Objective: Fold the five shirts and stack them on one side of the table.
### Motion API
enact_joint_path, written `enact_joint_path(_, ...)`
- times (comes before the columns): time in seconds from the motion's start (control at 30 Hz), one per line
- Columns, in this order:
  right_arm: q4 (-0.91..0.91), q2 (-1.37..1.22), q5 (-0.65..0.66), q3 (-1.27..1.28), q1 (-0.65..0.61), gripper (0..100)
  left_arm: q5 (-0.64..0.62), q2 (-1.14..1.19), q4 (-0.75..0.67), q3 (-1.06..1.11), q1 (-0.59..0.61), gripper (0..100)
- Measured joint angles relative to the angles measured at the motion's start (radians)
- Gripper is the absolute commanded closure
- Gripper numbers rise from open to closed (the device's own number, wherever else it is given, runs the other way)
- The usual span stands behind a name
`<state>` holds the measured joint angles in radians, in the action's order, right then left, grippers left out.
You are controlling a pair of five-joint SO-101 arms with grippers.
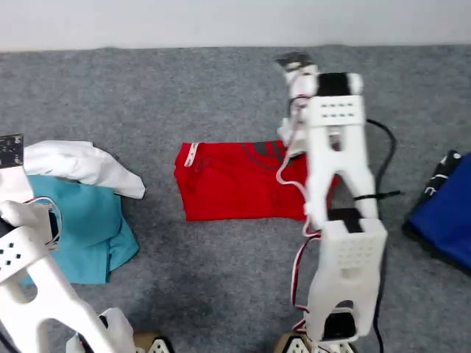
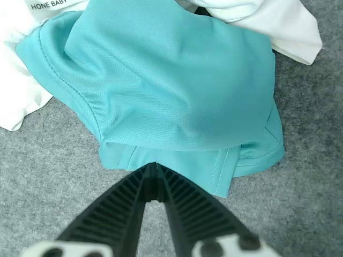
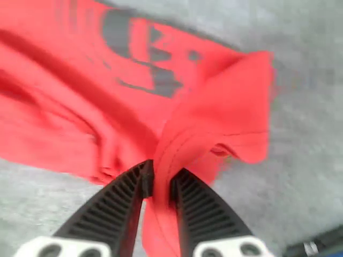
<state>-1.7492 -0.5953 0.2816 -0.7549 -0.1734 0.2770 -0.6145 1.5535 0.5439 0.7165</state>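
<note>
Red shirt cloth is pinched in my right pincer, a fold of its edge bunched between the jaws close to the dark print. My left pincer is pressed together, tips at the hem of the teal shirt, which lies well left of the red shirt, partly on top of a white shirt. A blue shirt lies well right of the red shirt on the grey table.

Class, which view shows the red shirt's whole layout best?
The high view: the red shirt lies spread on the table, an arm crossing one end. The right wrist view shows a fold pinched in the right hand. The left wrist view looks at the teal shirt.
</note>
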Motion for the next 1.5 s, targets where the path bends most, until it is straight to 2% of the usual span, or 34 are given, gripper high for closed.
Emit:
enact_joint_path(0.27, 0.044, 0.000, -0.023, 0.000, -0.218, 98.9, 0.000, 0.000, 0.000, 0.000, 0.000, 100)
enact_joint_path(0.6, 0.074, 0.000, -0.023, 0.000, -0.368, 98.8, 0.000, 0.000, 0.000, 0.000, 0.000, 100)
enact_joint_path(0.97, 0.130, -0.124, -0.017, 0.000, -0.451, 98.8, 0.000, 0.000, 0.000, 0.000, 0.000, 100)
enact_joint_path(1.37, 0.189, -0.153, -0.017, -0.003, -0.459, 98.8, 0.000, 0.000, 0.000, 0.000, 0.000, 100)
enact_joint_path(1.5, 0.183, -0.161, -0.017, -0.094, -0.459, 98.8, 0.000, 0.000, 0.000, 0.000, 0.000, 100)
